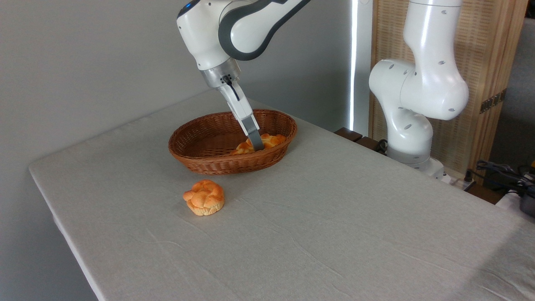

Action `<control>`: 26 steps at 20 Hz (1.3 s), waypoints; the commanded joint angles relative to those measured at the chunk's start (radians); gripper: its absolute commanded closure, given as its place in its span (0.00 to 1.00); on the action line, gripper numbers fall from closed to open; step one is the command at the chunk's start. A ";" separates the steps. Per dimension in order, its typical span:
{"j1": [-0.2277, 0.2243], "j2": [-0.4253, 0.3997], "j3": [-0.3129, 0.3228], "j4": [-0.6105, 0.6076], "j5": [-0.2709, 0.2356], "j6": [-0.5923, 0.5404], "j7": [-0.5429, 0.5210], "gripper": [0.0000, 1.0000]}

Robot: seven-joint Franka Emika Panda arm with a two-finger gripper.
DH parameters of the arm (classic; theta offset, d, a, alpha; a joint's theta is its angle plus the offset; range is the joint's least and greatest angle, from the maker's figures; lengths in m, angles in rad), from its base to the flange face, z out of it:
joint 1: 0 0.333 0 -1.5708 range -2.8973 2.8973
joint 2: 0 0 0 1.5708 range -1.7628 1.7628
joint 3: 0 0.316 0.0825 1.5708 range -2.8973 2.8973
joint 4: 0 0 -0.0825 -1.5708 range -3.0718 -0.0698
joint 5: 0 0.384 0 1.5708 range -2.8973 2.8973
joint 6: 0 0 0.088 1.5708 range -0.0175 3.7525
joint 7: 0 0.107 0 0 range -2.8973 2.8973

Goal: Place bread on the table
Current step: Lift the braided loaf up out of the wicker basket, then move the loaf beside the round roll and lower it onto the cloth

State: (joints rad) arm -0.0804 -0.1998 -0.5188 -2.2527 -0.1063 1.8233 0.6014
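The long braided golden-orange bread [271, 139] lies inside the brown wicker basket [200, 161], along its right inner side, partly hidden by the rim. My gripper [256, 144] reaches down into the basket and sits at the loaf's middle. Only one grey finger [252, 131] shows edge-on in front of the loaf, so the gap between the jaws cannot be judged. The table [334, 217], covered in light grey-beige cloth, spreads around the basket.
A small round knotted bun [204, 197] rests on the cloth just in front of the basket. The arm's white base [413, 125] stands at the table's far right edge, with cables [501, 171] beyond it.
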 commanded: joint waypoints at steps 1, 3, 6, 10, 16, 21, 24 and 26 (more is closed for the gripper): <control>0.004 -0.024 0.003 0.057 -0.004 -0.013 0.011 0.67; 0.004 -0.024 0.003 0.129 -0.004 -0.021 0.006 0.69; 0.002 -0.021 -0.003 0.209 -0.007 -0.061 0.009 0.72; 0.004 -0.018 0.011 0.252 -0.009 -0.061 0.014 0.72; 0.004 -0.003 0.222 0.260 0.175 -0.062 0.194 0.64; 0.004 0.095 0.407 0.257 0.304 0.022 0.275 0.57; 0.004 0.175 0.439 0.252 0.364 0.077 0.273 0.47; 0.004 0.198 0.439 0.252 0.402 0.083 0.268 0.21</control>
State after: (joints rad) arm -0.0660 -0.0499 -0.0865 -2.0141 0.2376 1.8898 0.8724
